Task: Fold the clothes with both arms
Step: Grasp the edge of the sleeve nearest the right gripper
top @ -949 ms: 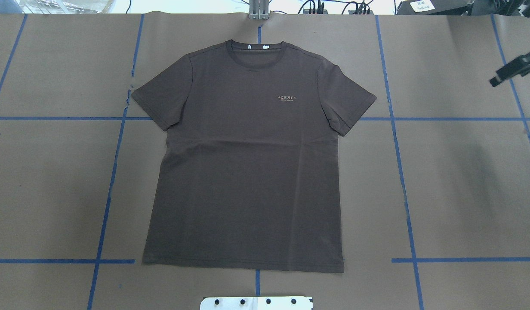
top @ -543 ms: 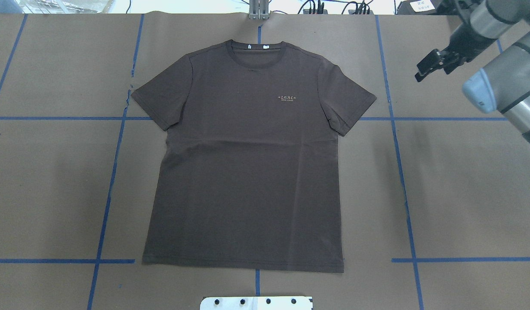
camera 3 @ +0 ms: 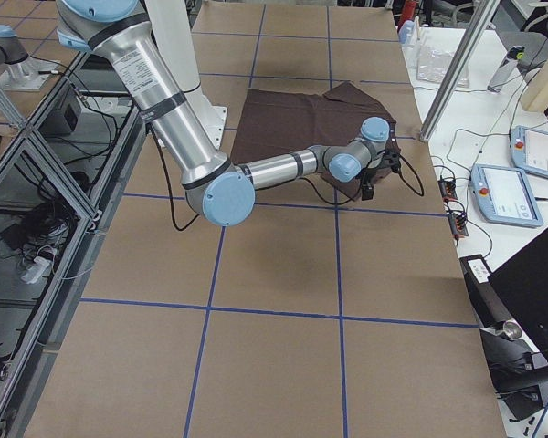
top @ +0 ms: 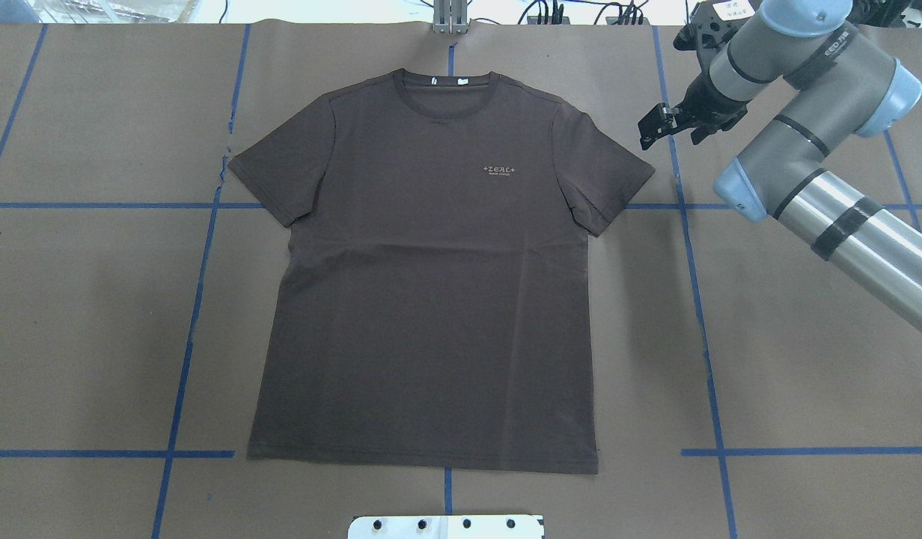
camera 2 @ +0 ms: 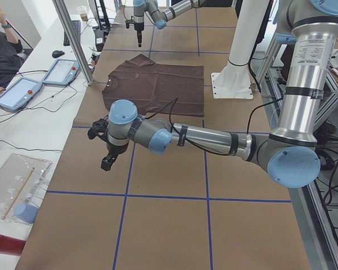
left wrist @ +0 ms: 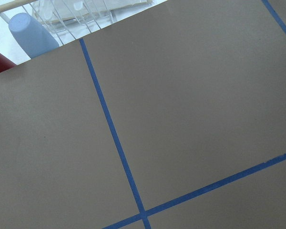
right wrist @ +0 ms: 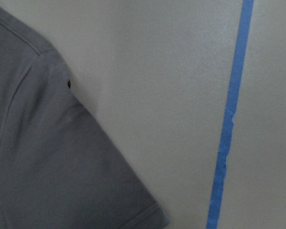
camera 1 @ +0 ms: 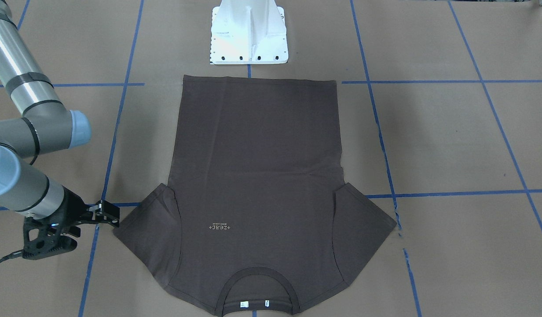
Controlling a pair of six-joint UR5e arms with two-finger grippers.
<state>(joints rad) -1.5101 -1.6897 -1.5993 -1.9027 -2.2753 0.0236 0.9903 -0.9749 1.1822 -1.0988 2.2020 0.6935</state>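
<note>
1. The right gripper [top: 653, 127] is now brought in from the 2 o'clock edge to just beside the sleeve of the T-shirt [top: 431, 284]; its fingers are wide open
2. The T-shirt is left flat at the centre, collar at 12 o'clock
3. The left gripper [camera 2: 108, 159] is held well apart toward 9 o'clock, its spacing not discernible; a first grasp is judged near

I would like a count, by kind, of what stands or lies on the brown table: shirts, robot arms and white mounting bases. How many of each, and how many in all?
T-shirt: 1
Robot arms: 2, the right arm and the left arm
White base: 1
Total: 4
</note>
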